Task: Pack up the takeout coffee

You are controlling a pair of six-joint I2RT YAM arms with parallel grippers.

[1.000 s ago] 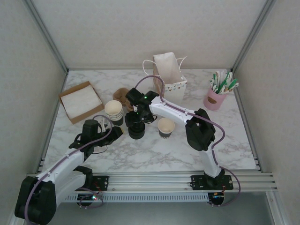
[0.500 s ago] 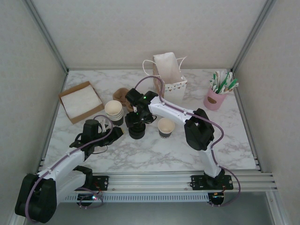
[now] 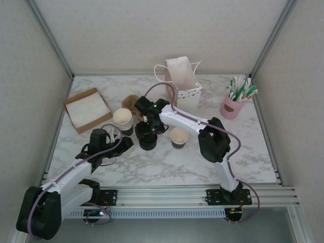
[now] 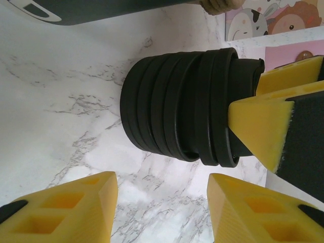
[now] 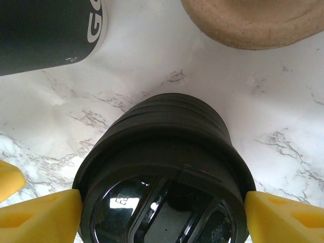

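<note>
Black lid pile (image 3: pixel 148 145) stands upright from above, cup (image 3: pixel 179 135) just right of it, right gripper (image 3: pixel 147 134) over it; left wrist: left gripper (image 4: pixel 162 207) gapes empty beside the pile; right wrist: jaws flank the top lid (image 5: pixel 162 202), whether clamped I cannot tell.

The right end effector (image 3: pixel 148 132) hangs over the lid pile (image 3: pixel 148 145) at the middle of the worktop (image 3: pixel 167 167), between the cup stack (image 3: pixel 123 119) on its left and an open cup (image 3: pixel 179 136) on its right. The left end effector (image 3: pixel 124 144) sits near-left of the pile. A bag (image 3: pixel 183 81) stands far behind.
</note>
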